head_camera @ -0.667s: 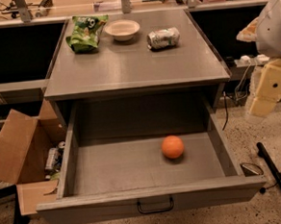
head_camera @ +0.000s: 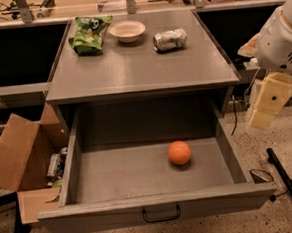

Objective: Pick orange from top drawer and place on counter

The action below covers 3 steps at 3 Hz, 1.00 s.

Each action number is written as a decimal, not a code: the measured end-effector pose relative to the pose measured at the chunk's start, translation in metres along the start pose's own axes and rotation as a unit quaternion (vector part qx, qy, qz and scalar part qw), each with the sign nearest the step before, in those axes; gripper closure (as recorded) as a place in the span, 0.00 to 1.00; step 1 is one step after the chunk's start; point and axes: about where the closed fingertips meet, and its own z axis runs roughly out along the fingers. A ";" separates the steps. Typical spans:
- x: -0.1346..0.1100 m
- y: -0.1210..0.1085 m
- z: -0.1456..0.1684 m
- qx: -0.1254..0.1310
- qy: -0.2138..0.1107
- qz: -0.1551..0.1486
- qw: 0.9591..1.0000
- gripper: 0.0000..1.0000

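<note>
Grey matte worktop (head_camera: 142,63) over a pulled-out grey wooden top drawer (head_camera: 120,175).
Cream jaws hang right of the drawer, touching nothing; they are released, wide open. Small round orange (head_camera: 179,152) lies on the drawer floor, right of centre.

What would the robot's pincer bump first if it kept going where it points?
The pincer hangs right of the top drawer, pointing down. It would probably hit the floor beside the drawer, not the orange. Depth is unclear, so it might clip the drawer's right wall.
</note>
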 end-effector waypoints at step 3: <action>-0.001 0.050 0.153 -0.121 -0.114 -0.003 0.986 0.00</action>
